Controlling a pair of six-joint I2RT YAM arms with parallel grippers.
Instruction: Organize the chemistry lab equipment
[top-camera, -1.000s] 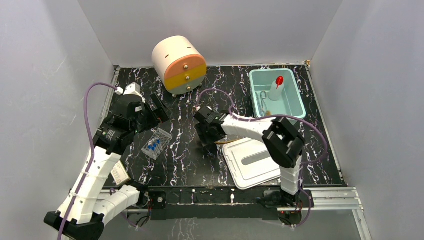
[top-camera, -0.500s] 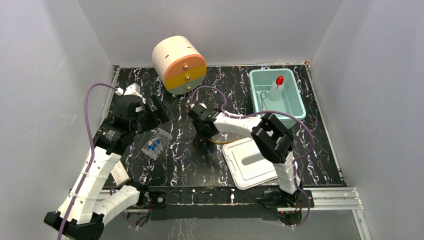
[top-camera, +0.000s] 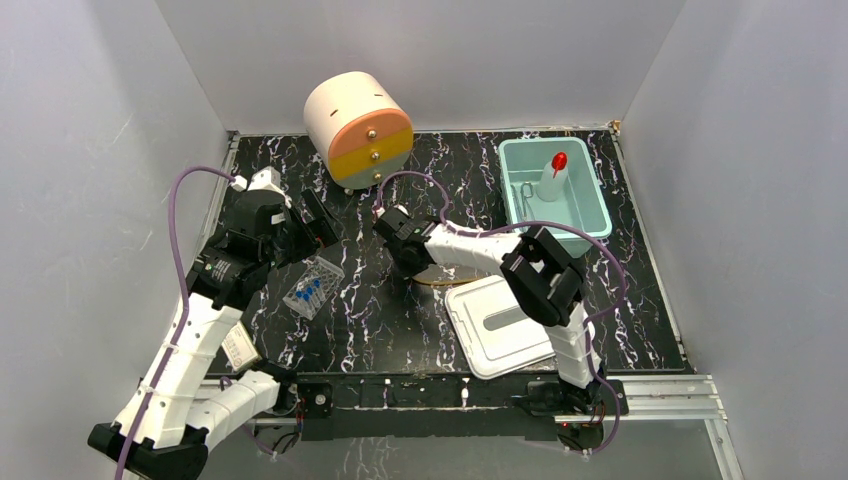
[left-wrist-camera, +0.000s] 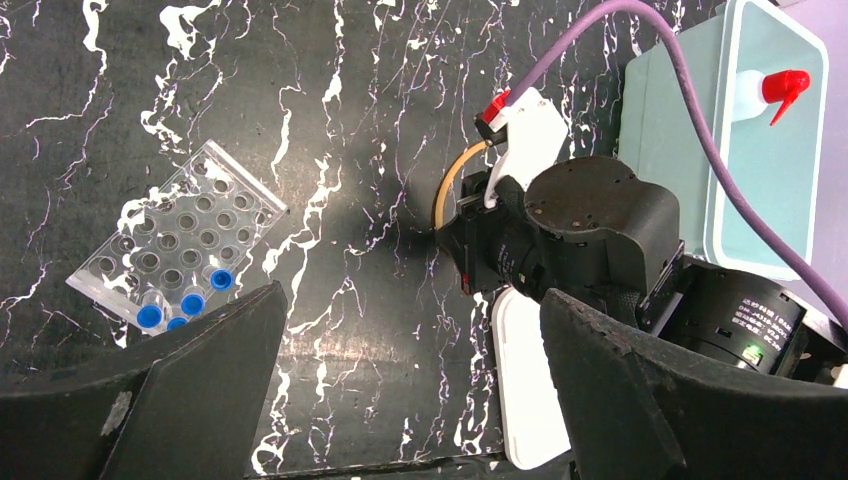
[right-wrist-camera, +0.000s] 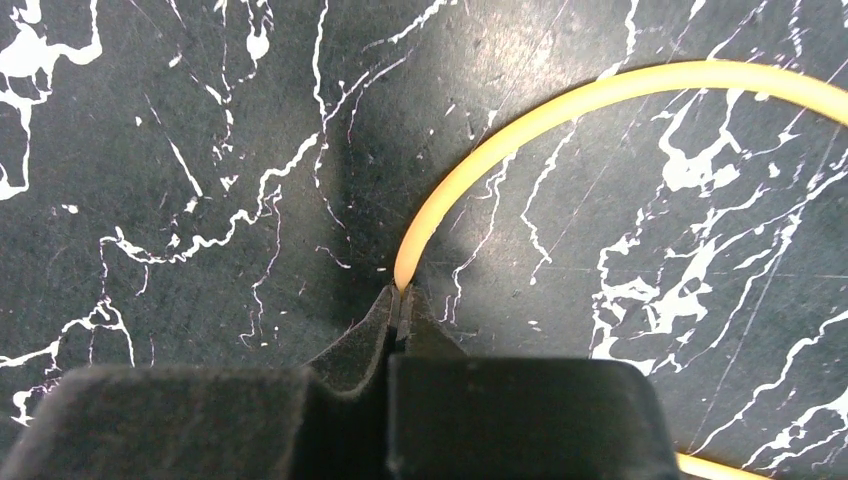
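The tan tubing loop lies on the black marbled table, and my right gripper is shut on one part of it, low over the tabletop. From above, that gripper sits at the loop's left side, mid-table. The clear tube rack with blue-capped test tubes lies tilted at the left. My left gripper hangs open above the table between the rack and the right arm, holding nothing. The white squeeze bottle with its red nozzle and the metal forceps are in the teal bin.
The teal bin stands at the back right and its white lid lies flat near the front. A cream, orange and yellow drum-shaped drawer unit stands at the back centre. Grey walls enclose the table.
My right gripper moved left along the table and closed on the tubing loop. The left arm and the rack have stayed put.
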